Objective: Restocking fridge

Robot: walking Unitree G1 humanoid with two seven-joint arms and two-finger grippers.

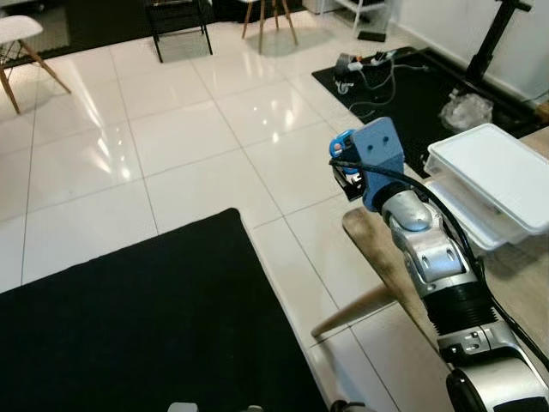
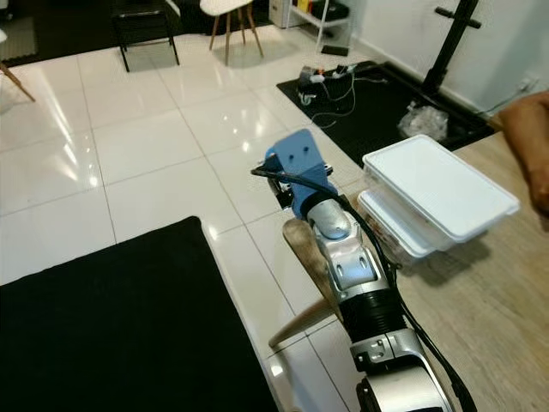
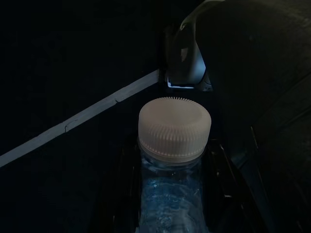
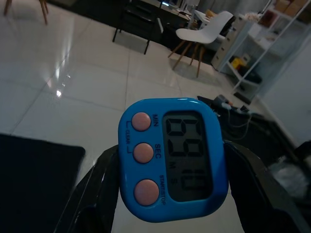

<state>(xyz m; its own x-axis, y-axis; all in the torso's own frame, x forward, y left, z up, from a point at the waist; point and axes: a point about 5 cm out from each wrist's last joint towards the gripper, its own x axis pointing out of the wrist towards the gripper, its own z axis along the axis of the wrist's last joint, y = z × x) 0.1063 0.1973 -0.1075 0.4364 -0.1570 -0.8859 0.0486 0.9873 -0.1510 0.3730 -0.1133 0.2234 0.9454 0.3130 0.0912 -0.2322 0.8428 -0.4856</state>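
The right hand [image 4: 170, 194] is clamped on a blue timer [image 4: 172, 158] raised beside the bench [image 2: 480, 309], the left hand [image 3: 170, 194] on a water bottle [image 3: 174, 145]; both grips should hold firm until the fridge is reached.

A blue timer [image 4: 172, 158] with pink buttons shows dark digits. The bottle [image 3: 171, 194] is clear with a ribbed white cap. At two o'clock, white containers [image 2: 437, 190] sit on a pale wood-grain table [image 2: 489, 318]; glossy white floor tiles [image 1: 171, 129] border a black mat [image 1: 146, 335].

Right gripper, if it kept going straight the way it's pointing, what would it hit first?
Nothing close: the right gripper, shut on the blue timer, points across open white tile floor; the far white chair looks nearest, though depth is unclear.
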